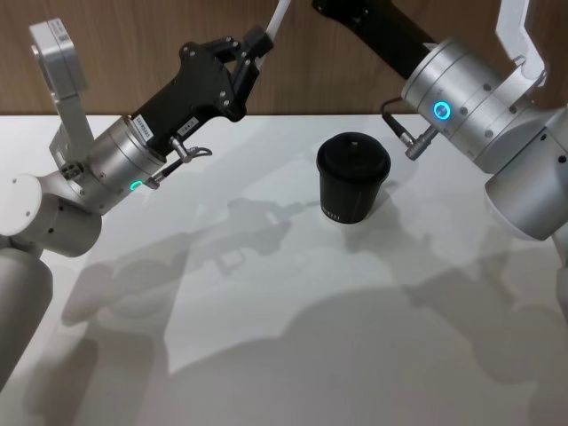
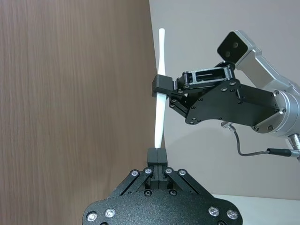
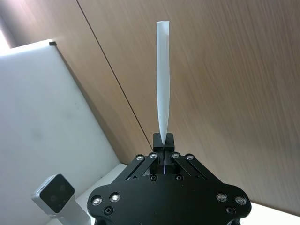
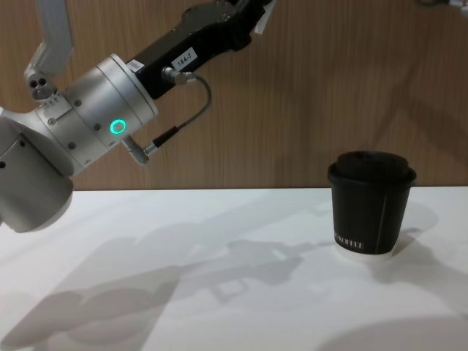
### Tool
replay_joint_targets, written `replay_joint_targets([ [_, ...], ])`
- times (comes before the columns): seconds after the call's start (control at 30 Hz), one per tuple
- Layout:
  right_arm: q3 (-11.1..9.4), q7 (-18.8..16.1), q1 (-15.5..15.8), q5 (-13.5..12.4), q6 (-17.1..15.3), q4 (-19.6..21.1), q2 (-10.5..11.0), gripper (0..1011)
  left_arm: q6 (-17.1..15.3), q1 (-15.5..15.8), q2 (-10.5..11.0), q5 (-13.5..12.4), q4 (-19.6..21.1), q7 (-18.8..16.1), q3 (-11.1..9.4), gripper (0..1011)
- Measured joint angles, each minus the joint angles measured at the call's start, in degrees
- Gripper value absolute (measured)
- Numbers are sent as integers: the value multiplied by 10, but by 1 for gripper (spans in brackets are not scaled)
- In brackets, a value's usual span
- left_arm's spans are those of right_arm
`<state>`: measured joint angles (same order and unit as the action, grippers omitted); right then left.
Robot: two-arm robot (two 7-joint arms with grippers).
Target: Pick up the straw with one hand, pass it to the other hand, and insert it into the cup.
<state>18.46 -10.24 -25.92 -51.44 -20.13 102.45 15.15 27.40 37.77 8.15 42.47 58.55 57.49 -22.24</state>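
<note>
The straw [image 2: 160, 93] is a thin white tube held high in front of the wooden wall. My left gripper [image 2: 156, 154] is shut on its lower end. My right gripper [image 2: 161, 87] comes in from the side and is shut on the straw around its middle. In the head view the left gripper [image 1: 257, 44] points up and to the right with the straw [image 1: 279, 19] rising from its tip. In the right wrist view the straw [image 3: 163, 79] stands up out of the right gripper [image 3: 164, 140]. The black lidded cup [image 1: 353, 182] stands upright on the white table, below and to the right of both grippers.
The white table [image 1: 266, 337] spreads wide around the cup [image 4: 369, 205]. A wooden wall [image 4: 292, 110] runs along the table's far edge. The left arm's silver body [image 4: 95, 124] hangs over the table's left side, and the right arm's silver body [image 1: 479, 106] over its right.
</note>
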Motion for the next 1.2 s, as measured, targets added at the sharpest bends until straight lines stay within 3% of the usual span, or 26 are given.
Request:
replay_joint_targets([
  [0.17, 1, -1, 0, -3, 1, 2, 2, 8, 0, 0, 0, 0, 0, 0, 0, 63],
  [0.87, 5, -1, -1, -5, 8, 4, 7, 7, 0, 0, 0, 0, 0, 0, 0, 722],
  [1.2, 13, 13, 5, 37, 47, 7, 17, 7, 0, 0, 0, 0, 0, 0, 0, 1002],
])
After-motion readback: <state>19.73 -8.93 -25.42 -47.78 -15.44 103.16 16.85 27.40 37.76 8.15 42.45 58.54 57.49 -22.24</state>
